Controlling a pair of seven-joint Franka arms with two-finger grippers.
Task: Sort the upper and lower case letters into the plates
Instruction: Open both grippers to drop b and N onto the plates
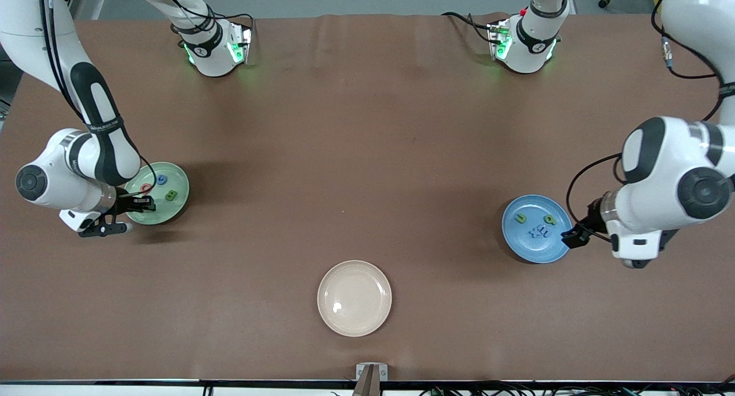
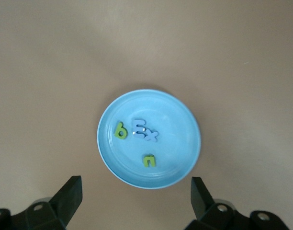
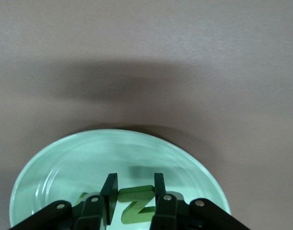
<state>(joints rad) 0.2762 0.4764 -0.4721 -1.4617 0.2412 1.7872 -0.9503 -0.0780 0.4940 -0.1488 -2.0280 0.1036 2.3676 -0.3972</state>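
The mint green plate (image 1: pixel 175 204) lies toward the right arm's end of the table and holds a red letter (image 1: pixel 146 187), a blue letter (image 1: pixel 162 179) and a green letter (image 1: pixel 170 195). My right gripper (image 1: pixel 140 204) is low over this plate's near part. In the right wrist view the gripper (image 3: pixel 135 181) is shut on a green Z (image 3: pixel 137 203) over the plate (image 3: pixel 89 158). The blue plate (image 1: pixel 531 249) holds a green b (image 2: pixel 120 130), a blue E (image 2: pixel 138 127), a blue x (image 2: pixel 151 136) and a green n (image 2: pixel 149 160). My left gripper (image 1: pixel 574 235) is open and empty beside that plate (image 2: pixel 175 124).
An empty cream-beige plate (image 1: pixel 354 298) lies at the middle of the table, nearer to the front camera than both other plates. The brown table (image 1: pixel 367 155) is bare between the plates. Both arm bases stand along the table's edge farthest from the camera.
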